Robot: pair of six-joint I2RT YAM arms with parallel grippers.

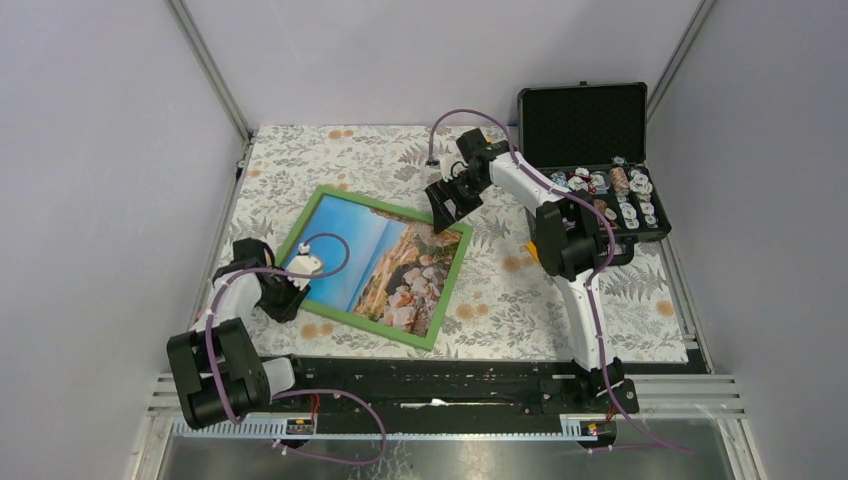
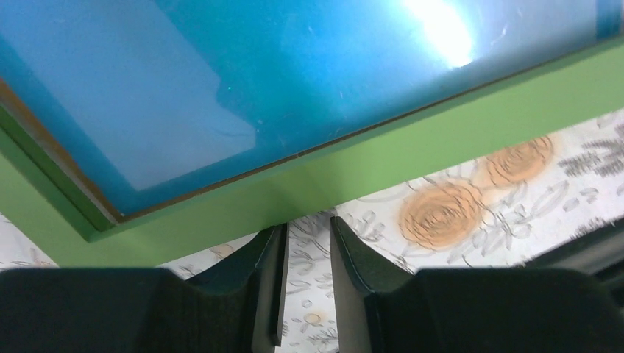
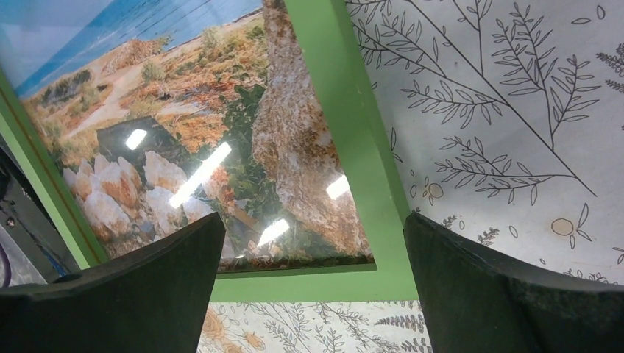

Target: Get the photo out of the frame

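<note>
The frame (image 1: pixel 370 325) lies face up on the floral cloth, tilted, its green border round the photo (image 1: pixel 385 265) of sea, sky and tan rocks. My left gripper (image 1: pixel 290 290) sits low at the frame's near-left edge. In the left wrist view its jaws (image 2: pixel 307 224) stand a narrow gap apart, tips at the green border (image 2: pixel 412 147), with only cloth between them; the blue part of the photo (image 2: pixel 257 73) lies beyond. My right gripper (image 1: pixel 447 205) hovers over the far-right corner, wide open (image 3: pixel 310 220), straddling the green corner (image 3: pixel 331 88) and rocky part of the photo (image 3: pixel 221 110).
An open black case (image 1: pixel 585 125) holding poker chips (image 1: pixel 620 195) stands at the back right, beside the right arm's elbow. Floral cloth (image 1: pixel 520 290) covers the table. Grey walls close in on both sides and the back.
</note>
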